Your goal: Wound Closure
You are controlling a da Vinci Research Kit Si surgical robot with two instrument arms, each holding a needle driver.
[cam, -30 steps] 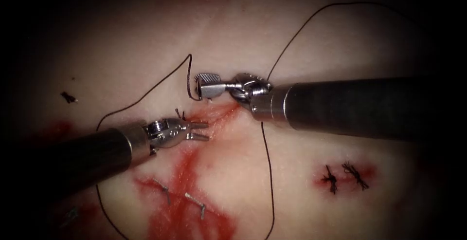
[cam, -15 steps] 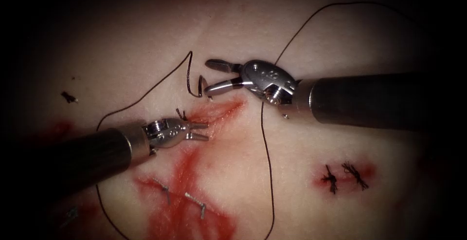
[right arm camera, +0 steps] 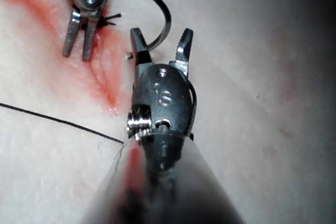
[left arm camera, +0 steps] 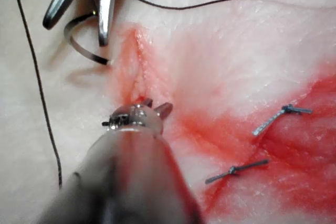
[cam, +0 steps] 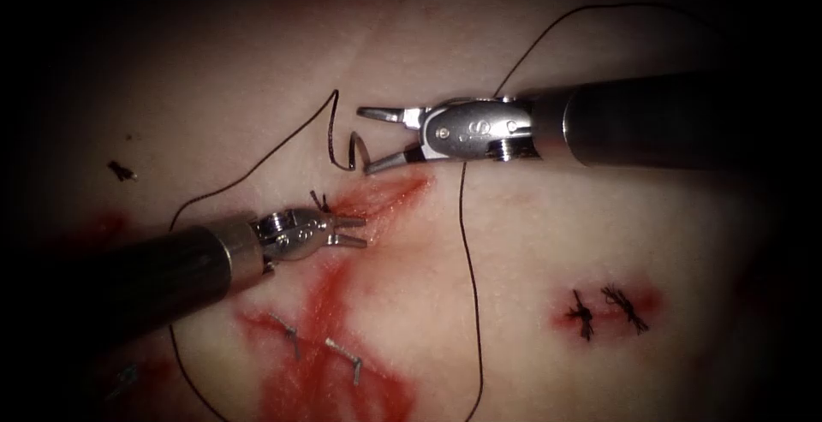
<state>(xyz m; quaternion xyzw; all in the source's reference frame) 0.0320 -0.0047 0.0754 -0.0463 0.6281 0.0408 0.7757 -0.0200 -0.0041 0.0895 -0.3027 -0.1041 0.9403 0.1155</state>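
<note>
Released by right claw (cam: 370, 139), one needle (cam: 355, 150) stands in tissue (cam: 514, 242).

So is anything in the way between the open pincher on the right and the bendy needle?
Nothing visible is. The right tool has its jaws open right around the needle, which stands in the tissue at the cut's top end. The left tool holds nothing.

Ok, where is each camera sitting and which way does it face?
Endoscope: above and in front of the cut; left tool and right tool, both open.
Left wrist: along its shaft at its own tool.
Right wrist: along its shaft at its own tool, open around the needle.
All share the needle, held by neither tool, one end at the tissue.
</note>
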